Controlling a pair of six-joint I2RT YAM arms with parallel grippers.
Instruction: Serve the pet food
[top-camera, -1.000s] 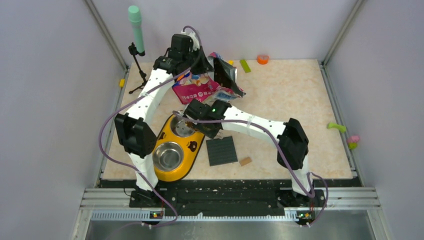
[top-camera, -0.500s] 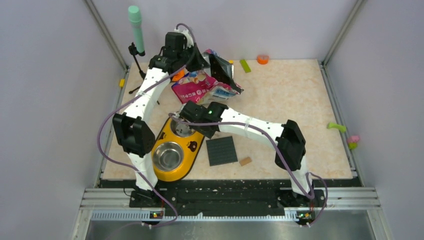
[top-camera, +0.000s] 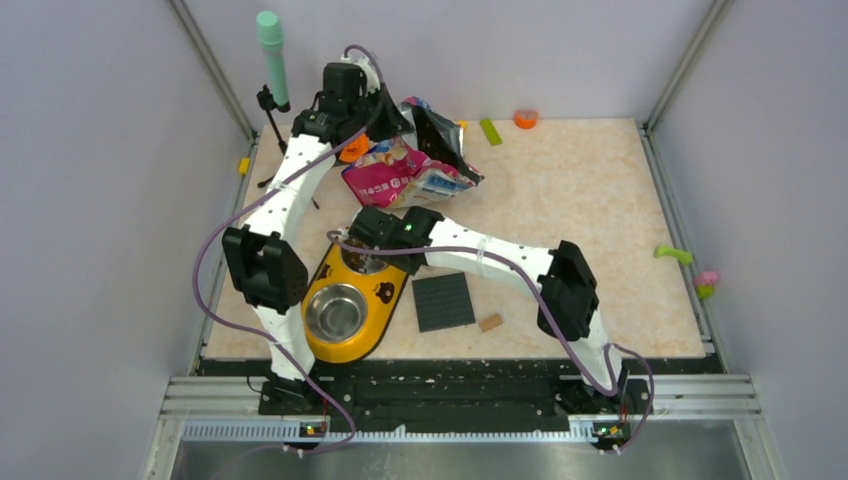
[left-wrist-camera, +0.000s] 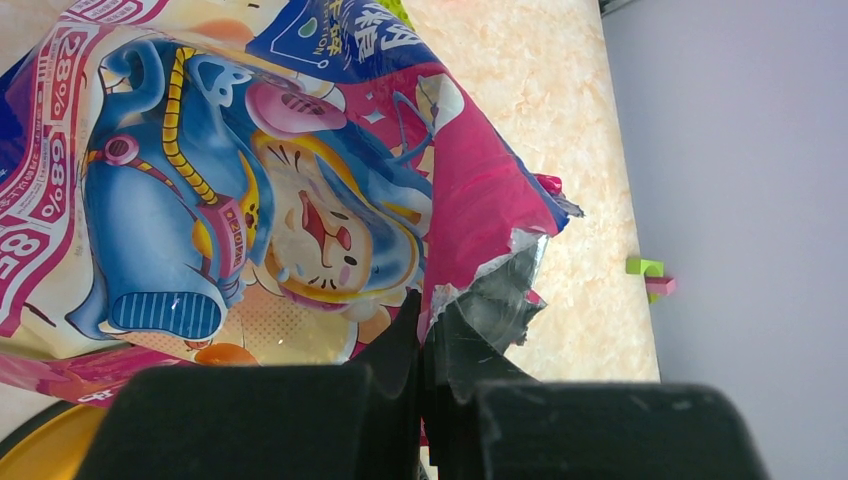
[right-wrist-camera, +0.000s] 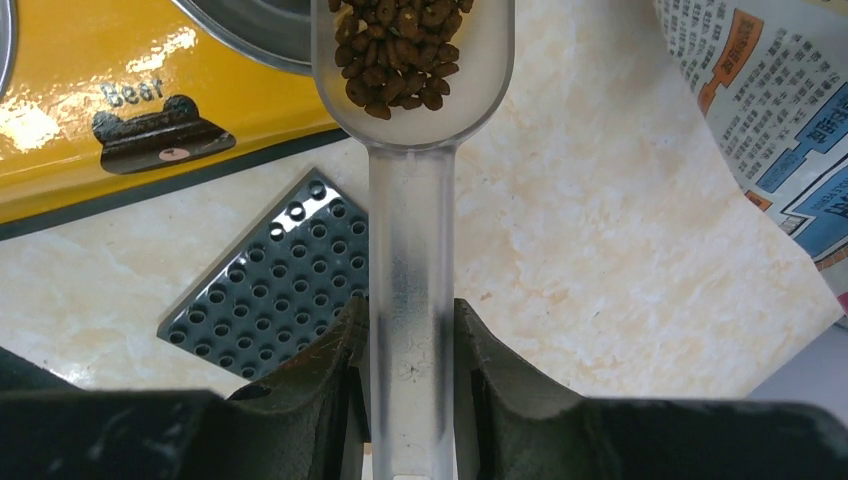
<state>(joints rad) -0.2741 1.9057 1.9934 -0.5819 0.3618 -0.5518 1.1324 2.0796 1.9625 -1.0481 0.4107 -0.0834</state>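
The pet food (right-wrist-camera: 397, 48) is a heap of brown kibble in a clear plastic scoop (right-wrist-camera: 410, 120). My right gripper (right-wrist-camera: 410, 325) is shut on the scoop's handle. The scoop's head hangs by the rim of the far steel bowl (right-wrist-camera: 250, 35) of the yellow double feeder (top-camera: 350, 300). In the top view the right gripper (top-camera: 362, 240) sits over that far bowl; the near bowl (top-camera: 335, 312) looks bare. My left gripper (left-wrist-camera: 425, 320) is shut on the torn edge of the blue-pink cartoon-cat bag (left-wrist-camera: 250, 180), which it holds up at the back left (top-camera: 400, 172).
A dark grey studded plate (top-camera: 443, 301) and a small tan block (top-camera: 490, 322) lie right of the feeder. A green cylinder on a stand (top-camera: 271, 45) is at the back left. An orange piece (top-camera: 525, 118), a green brick (top-camera: 489, 131) and small toys (top-camera: 673, 254) lie near the edges.
The left arm has drawn back and to the left, taking the bag's edge with it. The right gripper has moved the filled scoop only slightly leftward at the far bowl.
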